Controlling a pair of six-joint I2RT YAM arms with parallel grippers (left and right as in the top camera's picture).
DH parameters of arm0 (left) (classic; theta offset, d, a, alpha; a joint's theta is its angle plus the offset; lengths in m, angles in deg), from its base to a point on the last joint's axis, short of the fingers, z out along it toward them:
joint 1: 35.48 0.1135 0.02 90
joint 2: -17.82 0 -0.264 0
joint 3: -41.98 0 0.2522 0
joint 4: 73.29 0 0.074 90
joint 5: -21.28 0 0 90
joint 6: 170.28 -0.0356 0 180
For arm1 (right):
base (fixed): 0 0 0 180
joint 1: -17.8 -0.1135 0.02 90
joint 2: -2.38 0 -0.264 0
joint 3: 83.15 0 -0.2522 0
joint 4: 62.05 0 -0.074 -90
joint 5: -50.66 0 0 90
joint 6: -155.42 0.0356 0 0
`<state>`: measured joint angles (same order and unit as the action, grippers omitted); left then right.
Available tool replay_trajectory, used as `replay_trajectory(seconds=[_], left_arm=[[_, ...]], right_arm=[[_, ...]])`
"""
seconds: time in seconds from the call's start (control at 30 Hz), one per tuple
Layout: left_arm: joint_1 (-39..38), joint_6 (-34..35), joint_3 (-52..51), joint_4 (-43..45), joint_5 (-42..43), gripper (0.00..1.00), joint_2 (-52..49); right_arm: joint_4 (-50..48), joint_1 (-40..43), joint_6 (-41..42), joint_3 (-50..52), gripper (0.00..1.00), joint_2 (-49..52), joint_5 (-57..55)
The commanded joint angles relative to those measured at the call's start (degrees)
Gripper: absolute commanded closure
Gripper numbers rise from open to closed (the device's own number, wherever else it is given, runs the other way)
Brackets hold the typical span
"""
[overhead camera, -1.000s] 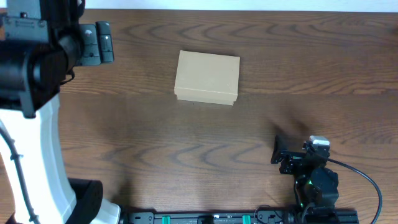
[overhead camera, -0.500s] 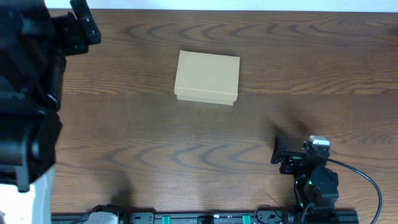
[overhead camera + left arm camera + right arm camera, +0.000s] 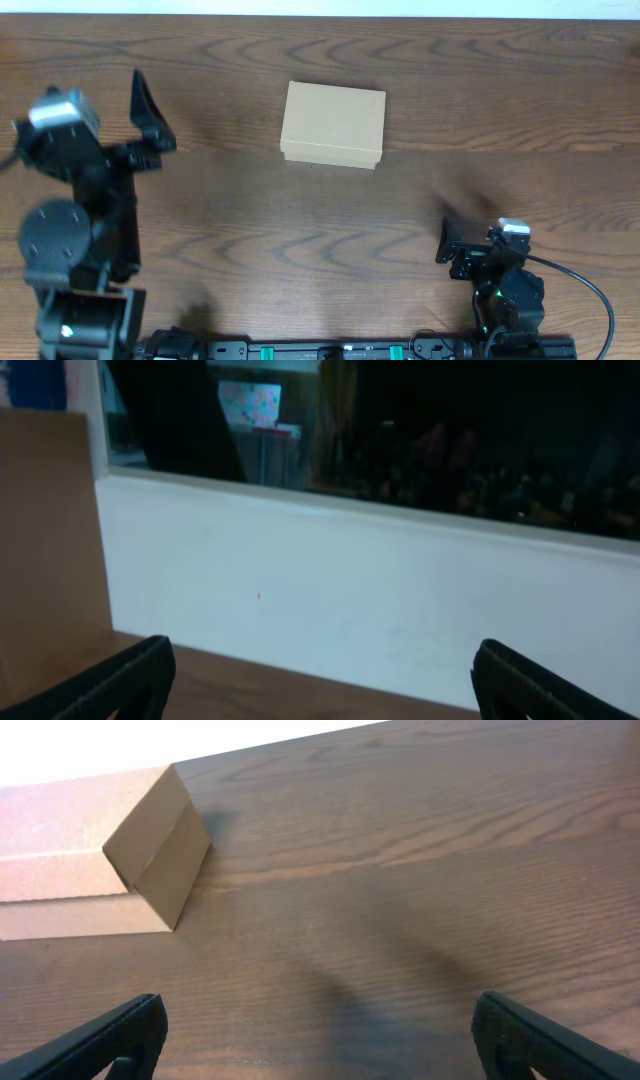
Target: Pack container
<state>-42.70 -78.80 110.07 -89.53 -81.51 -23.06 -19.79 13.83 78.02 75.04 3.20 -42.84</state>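
While the brown cardboard box (image 3: 333, 124) sits shut on the far middle of the wooden table (image 3: 300, 250), the overhead view shows both arms standing well apart from it. The left arm (image 3: 80, 230) rises at the table's left side, with its wrist turned so that the left gripper (image 3: 150, 115) points toward the far edge. The right arm (image 3: 510, 295) is folded low at the near edge, right of centre, and the right gripper (image 3: 452, 250) faces up the table.

From the left wrist, the left gripper (image 3: 320, 680) has its two black fingertips spread wide at the bottom corners, with nothing between them. It looks level across a strip of tabletop at a white wall (image 3: 350, 600) under a dark window (image 3: 450, 440), and a brown board (image 3: 45, 540) stands at the left edge.

From the right wrist, the right gripper (image 3: 320, 1040) is likewise spread wide and empty, low over the wood. The box (image 3: 100, 850) lies ahead at upper left with its lid down and one corner turned toward the fingers.
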Motion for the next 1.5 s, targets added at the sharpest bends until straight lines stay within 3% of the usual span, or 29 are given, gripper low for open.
replay_trajectory(seconds=[0.0, 0.8, 1.47], left_arm=[[0.2, -0.2, -5.5, 1.5, -1.7, 0.04, 3.3], [0.2, -0.2, -28.1, 1.4, -2.2, 0.04, 27.8], [0.2, -0.2, -37.9, 0.0, -2.3, 0.04, 37.5]], right_arm=[[0.0, 0.6, 0.5, 0.2, 0.01, -0.5, -0.5], [0.0, 0.6, 0.5, 0.2, 0.01, -0.5, -0.5], [0.0, 0.6, 0.5, 0.2, 0.01, -0.5, -0.6]])
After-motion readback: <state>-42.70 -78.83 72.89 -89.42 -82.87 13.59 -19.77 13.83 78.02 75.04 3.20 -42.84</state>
